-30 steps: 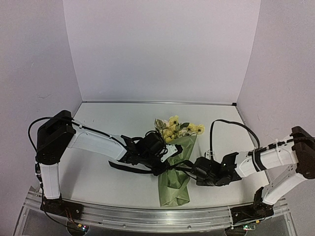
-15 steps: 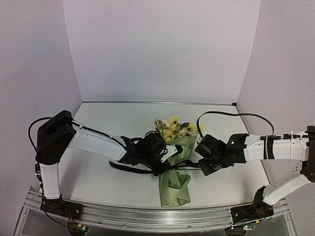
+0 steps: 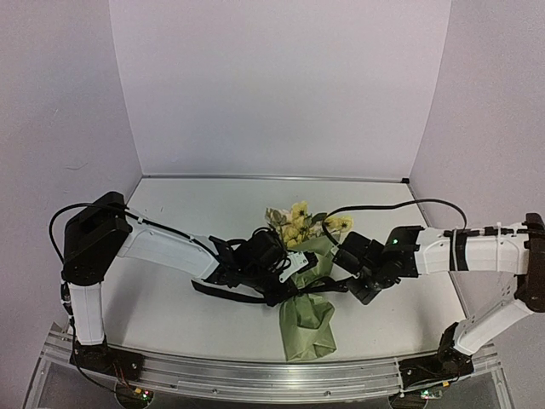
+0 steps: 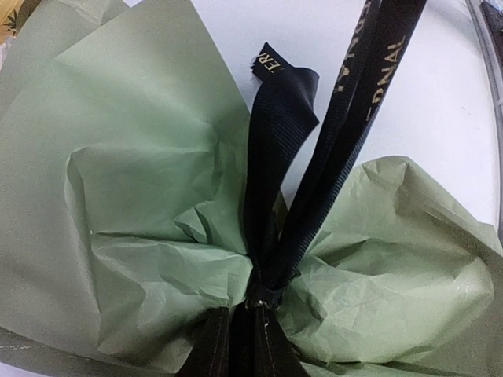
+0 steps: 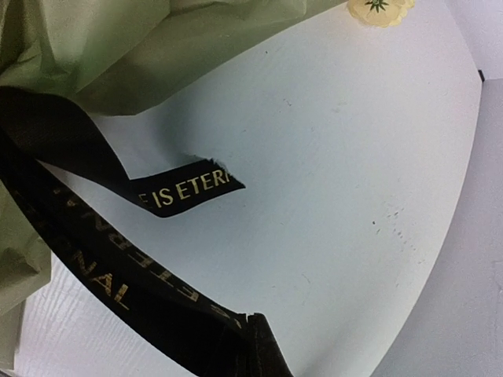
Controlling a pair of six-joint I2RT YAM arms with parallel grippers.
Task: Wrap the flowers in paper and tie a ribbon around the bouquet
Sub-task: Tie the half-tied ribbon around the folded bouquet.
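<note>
At the middle of the table (image 3: 170, 298): the bouquet (image 3: 306, 294) lies flat, blooms pointing to the far wall, tail toward the near rail.
Flowers (image 3: 298, 226): pale yellow and cream heads with green leaves, spilling from the wide mouth of the cone.
Paper (image 3: 308, 328): olive green, matte, creased and crumpled; pinched into a waist, flaring again below it.
Ribbon (image 3: 247, 296): narrow, black, ribbed weave with pale gold lettering; it crosses the waist of the cone, one length trailing left along the table.
Left gripper (image 3: 283, 288): at the waist from the left, jaws narrow, with the ribbon strands running down between them.
Right gripper (image 3: 343, 279): just right of the waist, jaws pressed together on a taut length of ribbon.
Top view only: both arms, the whole cone, the flower heads.
Left wrist view only: the strands gathered to one tight point in the crumpled paper, just above the fingers (image 4: 211, 349); a short cut end stands up.
Right wrist view only: the loose cut end sticking out above the table, and one cream bloom at the upper edge.
</note>
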